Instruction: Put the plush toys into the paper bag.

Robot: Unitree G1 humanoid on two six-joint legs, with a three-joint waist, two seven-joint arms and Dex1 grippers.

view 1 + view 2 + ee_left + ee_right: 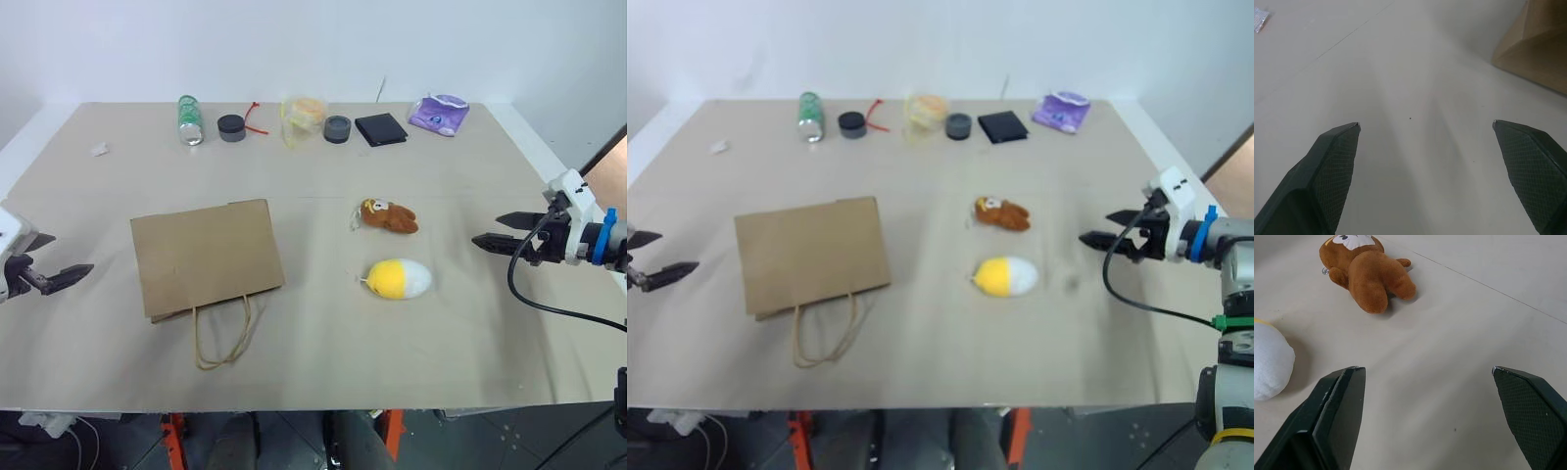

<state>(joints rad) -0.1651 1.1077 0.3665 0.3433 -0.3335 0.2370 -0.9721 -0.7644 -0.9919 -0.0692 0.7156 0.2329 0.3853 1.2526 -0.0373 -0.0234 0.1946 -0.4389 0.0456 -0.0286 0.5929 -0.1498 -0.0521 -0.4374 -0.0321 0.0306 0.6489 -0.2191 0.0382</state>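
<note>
A brown paper bag lies flat on the table, left of centre, its twine handles toward the front edge. A brown teddy bear lies right of centre, and a yellow-and-white egg plush sits just in front of it. My left gripper hovers open at the far left, apart from the bag, whose corner shows past its fingertips. My right gripper is open at the right, pointing toward the toys, with nothing between its fingers. The bear and the egg's white end lie ahead of it.
Along the far edge stand a green-labelled bottle, two dark round lids, a clear bag of yellowish contents, a black wallet and a purple packet. A small scrap lies far left. A black cable loops below my right arm.
</note>
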